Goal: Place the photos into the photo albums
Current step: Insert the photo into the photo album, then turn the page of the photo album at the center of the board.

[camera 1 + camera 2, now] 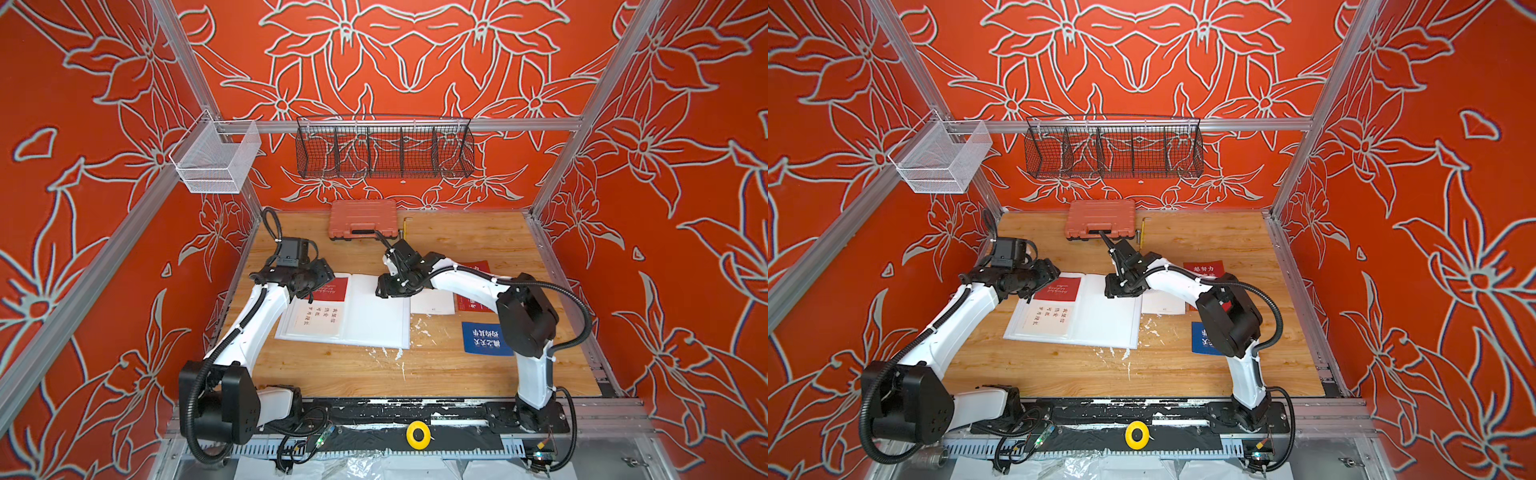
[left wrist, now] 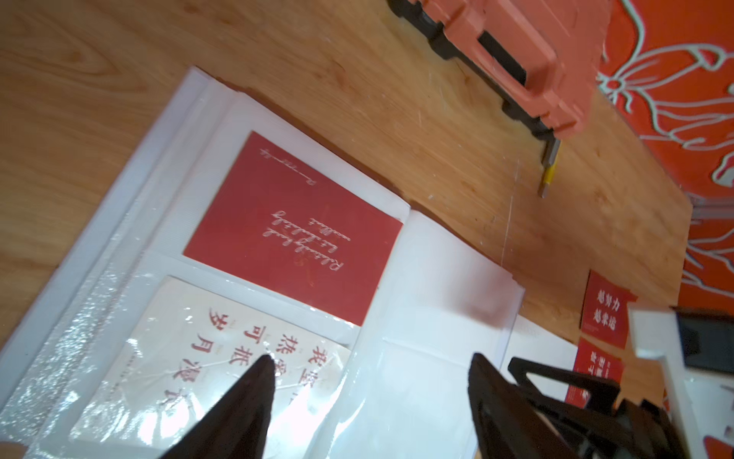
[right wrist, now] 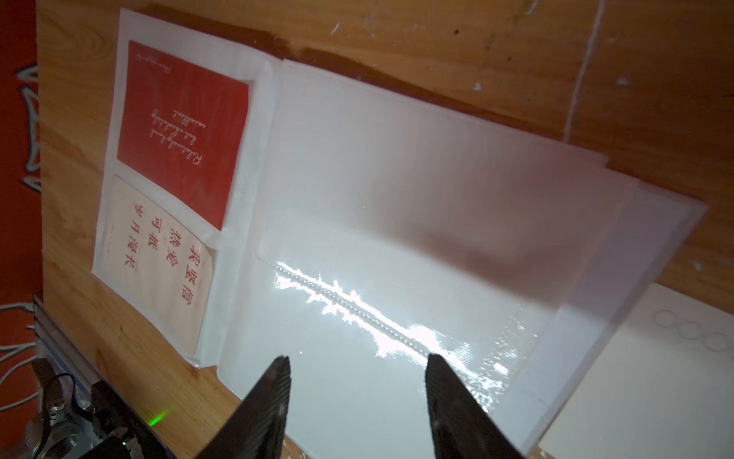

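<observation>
Claws first: your left claw (image 2: pixel 371 367) stands with its fingers well apart and nothing between them, raised over the left page of the photo album (image 1: pixel 374 320). Your right claw (image 3: pixel 357 363) is likewise spread, gripping nothing, over the white right page; whether its tips touch the plastic you cannot tell. The album lies open on the counter (image 1: pixel 457 374). Its left page carries a red card (image 1: pixel 334 289) in the far sleeve and a white card with red characters (image 1: pixel 318 319) in the near one. Loose on the counter to the album's right you have a plain white card (image 1: pixel 432 306) just beside its edge, a blue card (image 1: pixel 484 338) toward the front, and a second red card (image 1: pixel 1204 269) partly under the right arm (image 1: pixel 465 282). An orange case (image 1: pixel 363 218) sits at the back.
</observation>
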### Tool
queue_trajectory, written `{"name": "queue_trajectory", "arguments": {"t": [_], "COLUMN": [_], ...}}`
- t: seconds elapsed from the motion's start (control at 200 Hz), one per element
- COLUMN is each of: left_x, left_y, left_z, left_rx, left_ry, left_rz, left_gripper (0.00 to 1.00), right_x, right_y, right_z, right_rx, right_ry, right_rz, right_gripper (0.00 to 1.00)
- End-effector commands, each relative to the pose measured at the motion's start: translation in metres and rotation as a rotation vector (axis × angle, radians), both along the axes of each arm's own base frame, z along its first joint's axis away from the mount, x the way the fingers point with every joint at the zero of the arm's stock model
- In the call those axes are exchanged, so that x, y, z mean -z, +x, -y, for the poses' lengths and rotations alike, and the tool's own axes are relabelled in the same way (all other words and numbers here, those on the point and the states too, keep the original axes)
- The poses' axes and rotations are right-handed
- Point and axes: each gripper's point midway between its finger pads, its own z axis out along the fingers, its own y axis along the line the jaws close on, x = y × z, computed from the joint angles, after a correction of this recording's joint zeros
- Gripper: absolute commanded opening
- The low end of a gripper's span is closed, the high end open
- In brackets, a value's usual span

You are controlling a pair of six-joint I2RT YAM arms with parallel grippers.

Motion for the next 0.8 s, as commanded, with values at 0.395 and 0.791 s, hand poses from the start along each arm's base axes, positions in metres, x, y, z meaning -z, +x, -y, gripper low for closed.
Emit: {"name": "queue_trajectory", "arguments": {"t": [0.395, 0.791], "left_x": [0.055, 0.105], "left_y": [-0.049, -0.075], "left_z": [0.125, 0.185], "left_rx": [0.446, 0.593], "left_ry": [0.288, 0.402], "left_rz": [-0.217, -0.300], "left_gripper": [0.71, 0.71], "right_x": [-0.035, -0.025], "right_y": [0.017, 0.005], "right_z": [0.083, 0.135], "right_rx": [0.162, 0.259], "right_ry": [0.019, 0.004], "right_rz": [0.097, 0.090], "right_gripper": [0.57, 0.57]}}
